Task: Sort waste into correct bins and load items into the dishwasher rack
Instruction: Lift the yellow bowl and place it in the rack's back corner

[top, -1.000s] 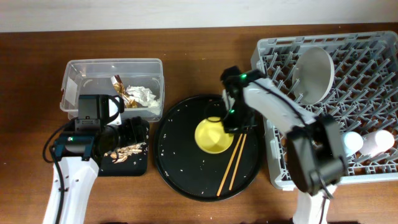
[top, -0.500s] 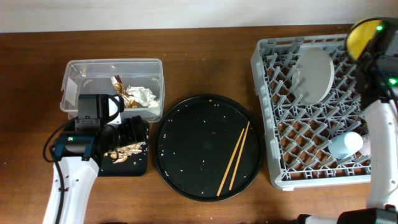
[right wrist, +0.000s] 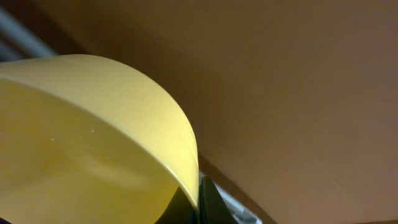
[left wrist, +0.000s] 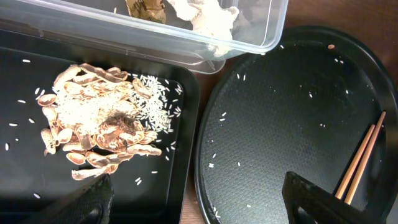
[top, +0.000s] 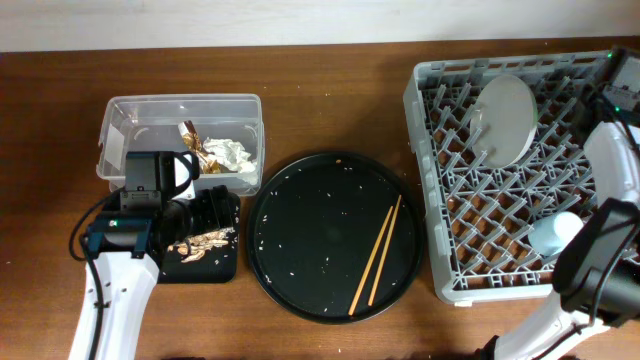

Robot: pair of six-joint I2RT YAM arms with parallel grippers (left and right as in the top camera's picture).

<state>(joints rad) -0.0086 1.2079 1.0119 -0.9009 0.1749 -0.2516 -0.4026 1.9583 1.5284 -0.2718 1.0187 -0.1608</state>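
1. Removal of the small yellow bowl (right wrist: 93,137) from the large round black tray (top: 300,250) was noted. A second earlier it had been held at the tray's middle. Only the chopsticks (top: 376,253) and scattered grains were left there.
2. The bowl was seen filling the right wrist view, its rim pinched by the right gripper (right wrist: 196,202), which was clamped on it. In the overhead view the right arm had been carried to the far right edge of the dishwasher rack (top: 440,180), and the bowl itself was out of frame.
3. The left gripper (left wrist: 199,208) was kept spread wide and empty above the small black tray (left wrist: 180,168), where the food scraps (left wrist: 99,130) lay unchanged.
4. The plate (top: 503,120) was leaned among the far pegs and the light blue cup (top: 555,232) lay near the right.
5. It was judged that the bowl's placing in the rack was in hand, with the chopsticks still to be loaded.
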